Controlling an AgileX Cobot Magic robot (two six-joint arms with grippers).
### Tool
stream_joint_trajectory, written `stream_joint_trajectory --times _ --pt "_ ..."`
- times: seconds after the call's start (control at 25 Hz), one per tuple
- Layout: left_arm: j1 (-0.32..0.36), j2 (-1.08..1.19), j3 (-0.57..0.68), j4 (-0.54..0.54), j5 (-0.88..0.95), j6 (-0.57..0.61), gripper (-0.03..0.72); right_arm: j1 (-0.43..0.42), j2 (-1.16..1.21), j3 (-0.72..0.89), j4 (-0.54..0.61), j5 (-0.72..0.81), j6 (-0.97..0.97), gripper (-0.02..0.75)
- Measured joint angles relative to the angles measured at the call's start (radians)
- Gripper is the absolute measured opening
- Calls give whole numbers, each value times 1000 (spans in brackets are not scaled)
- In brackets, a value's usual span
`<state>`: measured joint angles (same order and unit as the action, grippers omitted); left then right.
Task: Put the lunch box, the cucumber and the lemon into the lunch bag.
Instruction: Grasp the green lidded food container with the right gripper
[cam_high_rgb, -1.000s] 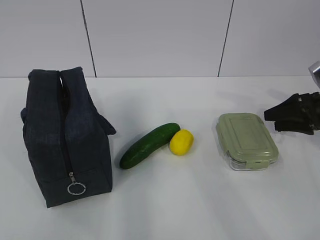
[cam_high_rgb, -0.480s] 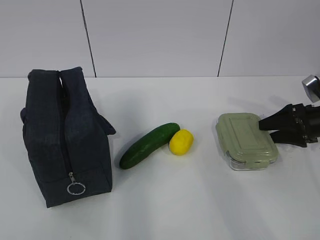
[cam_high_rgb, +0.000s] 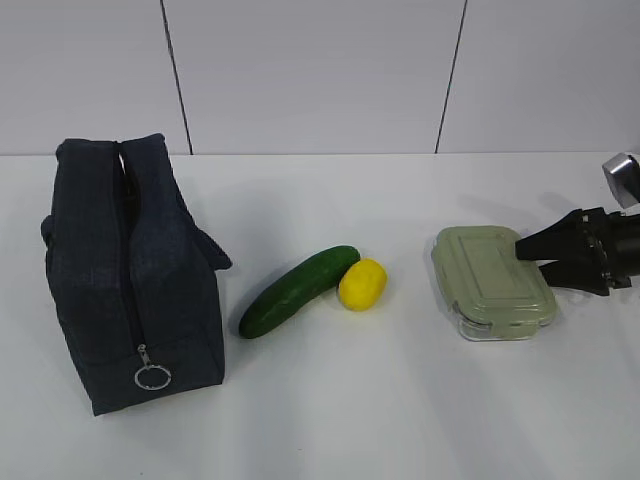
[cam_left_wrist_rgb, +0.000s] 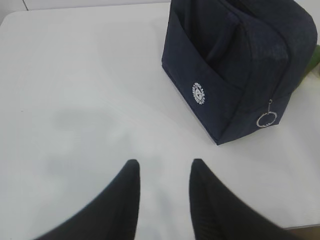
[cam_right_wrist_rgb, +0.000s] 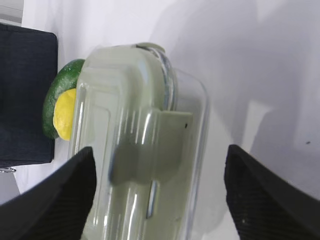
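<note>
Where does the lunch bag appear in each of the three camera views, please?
Exterior view: lunch bag at far left, ring pull facing the camera.
Left wrist view: upper right, beyond the open left gripper.
Right wrist view: dark strip at left edge.
Shared landmark: the cucumber beside it.

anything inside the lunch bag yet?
Cannot see inside, though the lunch bag is unzipped. The lunch box, cucumber and lemon are all on the table outside it.

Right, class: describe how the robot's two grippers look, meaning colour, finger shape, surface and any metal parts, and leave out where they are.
The left gripper has two matte black fingers that taper to rounded tips. The right gripper is also black, with wedge-shaped fingers; up close its fingers show a fine ribbed texture. A silvery metal cylinder sits above the right gripper. No cables or markings are visible.
</note>
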<state>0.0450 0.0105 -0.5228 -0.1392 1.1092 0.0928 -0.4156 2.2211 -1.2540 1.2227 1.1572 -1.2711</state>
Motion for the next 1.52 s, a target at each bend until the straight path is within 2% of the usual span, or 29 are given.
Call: stream_joint_trajectory --times 0.52,0.8,1.28,1.52 --pt "0 0 0 8 0 0 242 0 0 0 3 3 0 597" --pt "0 0 0 13 0 0 242 60 0 0 -12 3 0 597" --pt "0 0 0 25 0 0 242 70 0 0 -50 3 1 594" --pt "0 0 0 25 0 0 242 78 0 0 -52 4 1 530"
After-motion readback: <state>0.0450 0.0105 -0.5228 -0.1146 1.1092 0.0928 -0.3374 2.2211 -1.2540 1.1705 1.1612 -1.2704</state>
